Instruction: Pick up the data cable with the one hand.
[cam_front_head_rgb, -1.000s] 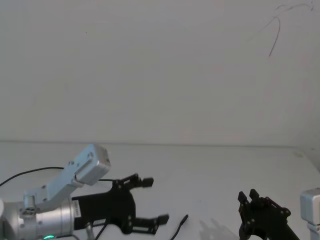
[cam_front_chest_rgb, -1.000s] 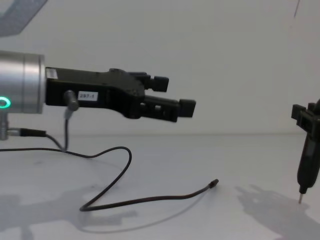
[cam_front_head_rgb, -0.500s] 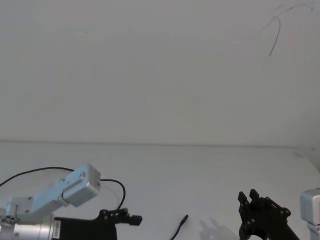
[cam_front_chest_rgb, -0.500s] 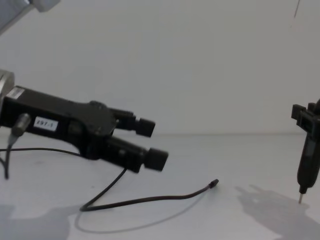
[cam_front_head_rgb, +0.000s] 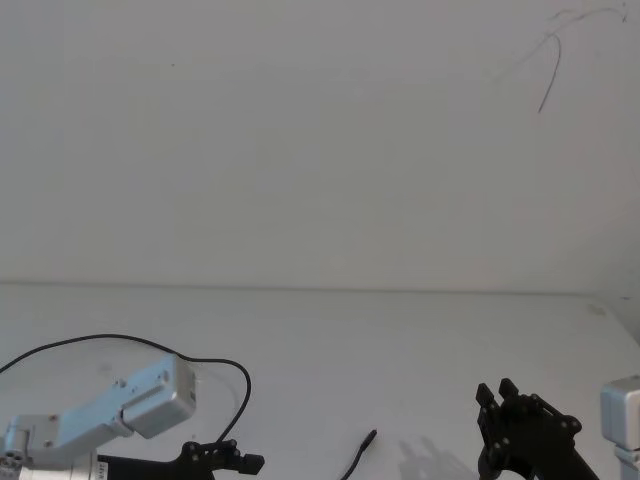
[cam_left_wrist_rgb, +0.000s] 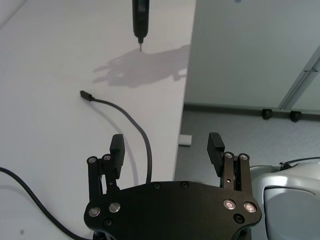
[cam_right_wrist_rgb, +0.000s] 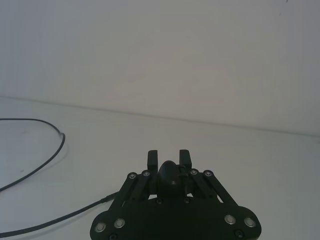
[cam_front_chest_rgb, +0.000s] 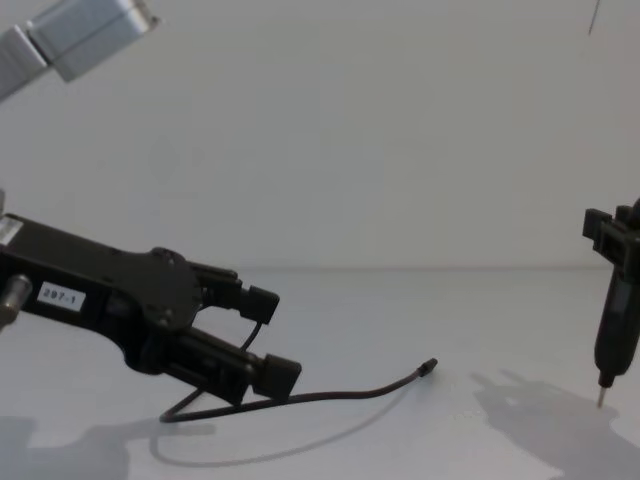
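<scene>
While tilted low over the table (cam_front_chest_rgb: 450, 455), pictured nearest: left claw (cam_front_chest_rgb: 275, 338), spread wide astride the one data cable (cam_front_chest_rgb: 350, 394). Lying lengthwise between the fingers (cam_left_wrist_rgb: 117, 147), running on ahead and rightward to its plug (cam_front_chest_rgb: 430, 367). Judged well lined up for a straight drop and squeeze. Beyond, off right, well apart: right claw (cam_right_wrist_rgb: 169, 157), clamped on one pen-like tool (cam_front_chest_rgb: 610, 335). Two claws, one cable, one tool.

This looks like a robot lab. A white tabletop (cam_front_head_rgb: 420, 340) stands by a plain white wall (cam_front_head_rgb: 300, 150). Past its edge is a smooth grey floor (cam_left_wrist_rgb: 235, 130) with small black wheels (cam_left_wrist_rgb: 267, 114) on it. The robot's left tool (cam_front_chest_rgb: 274, 338) hangs over the tabletop.
</scene>
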